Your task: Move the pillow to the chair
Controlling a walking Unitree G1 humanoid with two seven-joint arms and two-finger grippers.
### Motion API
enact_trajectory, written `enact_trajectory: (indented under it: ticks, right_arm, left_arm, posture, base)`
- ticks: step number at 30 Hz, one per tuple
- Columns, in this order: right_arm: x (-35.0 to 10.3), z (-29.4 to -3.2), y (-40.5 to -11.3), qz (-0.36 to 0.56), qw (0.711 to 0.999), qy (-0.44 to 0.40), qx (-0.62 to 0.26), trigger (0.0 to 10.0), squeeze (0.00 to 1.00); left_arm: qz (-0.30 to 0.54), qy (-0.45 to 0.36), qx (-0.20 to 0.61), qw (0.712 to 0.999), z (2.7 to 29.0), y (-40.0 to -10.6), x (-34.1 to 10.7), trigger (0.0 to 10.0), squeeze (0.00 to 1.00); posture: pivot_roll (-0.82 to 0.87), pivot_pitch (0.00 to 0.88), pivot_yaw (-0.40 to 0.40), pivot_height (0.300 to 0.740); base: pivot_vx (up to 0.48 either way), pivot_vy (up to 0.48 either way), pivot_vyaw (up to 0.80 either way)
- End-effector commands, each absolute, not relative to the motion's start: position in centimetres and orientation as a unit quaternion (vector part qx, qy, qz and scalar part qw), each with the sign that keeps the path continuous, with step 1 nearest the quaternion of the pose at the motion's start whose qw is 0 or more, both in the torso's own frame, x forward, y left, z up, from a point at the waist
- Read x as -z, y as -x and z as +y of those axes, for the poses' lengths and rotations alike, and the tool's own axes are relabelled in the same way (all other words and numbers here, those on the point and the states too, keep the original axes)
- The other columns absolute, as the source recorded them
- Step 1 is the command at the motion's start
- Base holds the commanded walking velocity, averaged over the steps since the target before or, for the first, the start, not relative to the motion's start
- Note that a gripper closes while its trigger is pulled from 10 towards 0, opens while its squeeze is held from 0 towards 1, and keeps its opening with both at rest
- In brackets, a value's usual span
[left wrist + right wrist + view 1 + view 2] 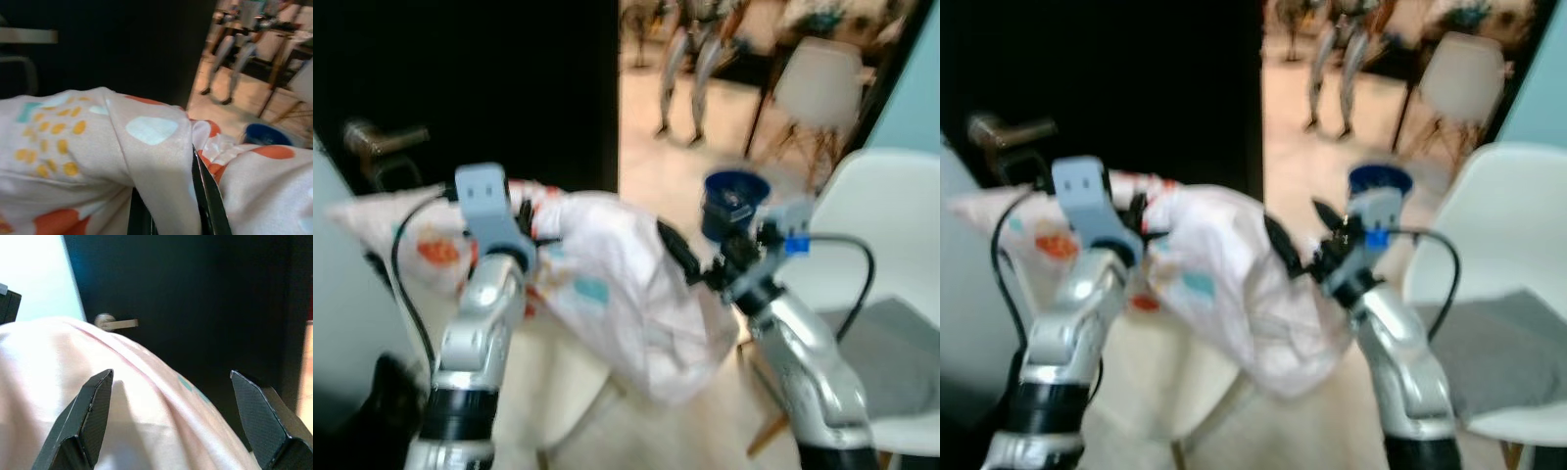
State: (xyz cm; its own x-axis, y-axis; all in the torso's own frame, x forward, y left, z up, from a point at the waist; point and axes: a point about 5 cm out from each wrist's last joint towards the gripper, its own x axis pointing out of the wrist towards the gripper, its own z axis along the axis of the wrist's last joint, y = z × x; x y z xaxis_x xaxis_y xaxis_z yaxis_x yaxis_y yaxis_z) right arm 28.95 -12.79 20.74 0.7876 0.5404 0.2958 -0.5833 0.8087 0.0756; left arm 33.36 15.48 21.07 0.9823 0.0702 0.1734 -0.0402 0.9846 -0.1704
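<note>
The pillow [607, 294] is held up in the air between both arms: the left pincer [171, 215] is closed on a fold of its cloth, while the right pincer [176, 416] is spread wide with the pillow lying against it. The carrying is judged half done, as the white chair [891, 245] is near, below the pillow on the left, and the pillow must be set down there. A dark door [489, 88] is seen behind.

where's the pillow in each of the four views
Left eye view: pillow across the middle, between both arms.
Right eye view: pillow centre, the same.
Left wrist view: pillow across the lower half, pinched by the left gripper.
Right wrist view: pillow lower left, between open black fingers.
Shared landmark: door handle, behind the pillow.
</note>
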Motion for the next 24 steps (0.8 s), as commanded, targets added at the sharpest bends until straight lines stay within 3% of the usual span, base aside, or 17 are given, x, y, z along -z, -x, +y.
enact_trajectory:
  ticks: [1, 24]
  right_arm:
    - [-20.5, -13.2, -29.0, -0.128, 0.944, -0.083, -0.291, 10.0, 0.0]
    - [-20.4, -13.2, -29.0, -0.128, 0.945, -0.081, -0.29, 10.0, 0.0]
  left_arm:
    - [-0.143, 0.072, -0.036, 0.986, 15.8, -33.1, -22.9, 10.0, 0.0]
    - [-0.149, 0.079, -0.014, 0.986, 14.7, -33.1, -23.0, 10.0, 0.0]
  posture:
    - [-0.07, 0.034, 0.014, 0.74]
    - [-0.07, 0.019, 0.016, 0.74]
  base:
    - [0.0, 0.0, 0.8]
    - [0.0, 0.0, 0.8]
